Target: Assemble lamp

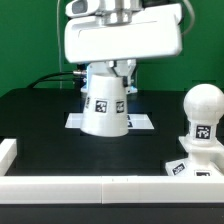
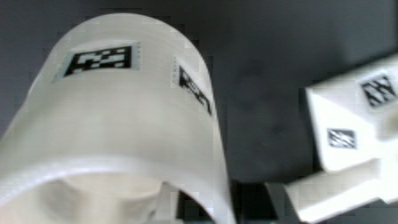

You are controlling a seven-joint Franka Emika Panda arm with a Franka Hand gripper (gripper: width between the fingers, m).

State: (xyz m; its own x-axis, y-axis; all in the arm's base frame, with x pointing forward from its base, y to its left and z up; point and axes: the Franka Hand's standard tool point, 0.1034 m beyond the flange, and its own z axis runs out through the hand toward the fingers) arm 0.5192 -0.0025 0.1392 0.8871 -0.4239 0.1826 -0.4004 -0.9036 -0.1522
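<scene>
The white cone-shaped shade [image 1: 105, 105] is at the middle of the table, slightly tilted, with its bottom at or just above the black surface. My gripper [image 1: 112, 72] comes down on its top and is shut on its rim. In the wrist view the shade [image 2: 125, 110] fills most of the picture, and a dark finger [image 2: 267, 196] presses its wall from outside at my gripper [image 2: 222, 200]. The ball-headed bulb [image 1: 203, 108] stands upright on the stepped square base [image 1: 192, 168] at the exterior view's right, apart from the shade.
The marker board [image 1: 142, 121] lies flat just behind the shade. A low white wall [image 1: 100, 188] runs along the front, with a short white block [image 1: 8, 150] at the exterior view's left.
</scene>
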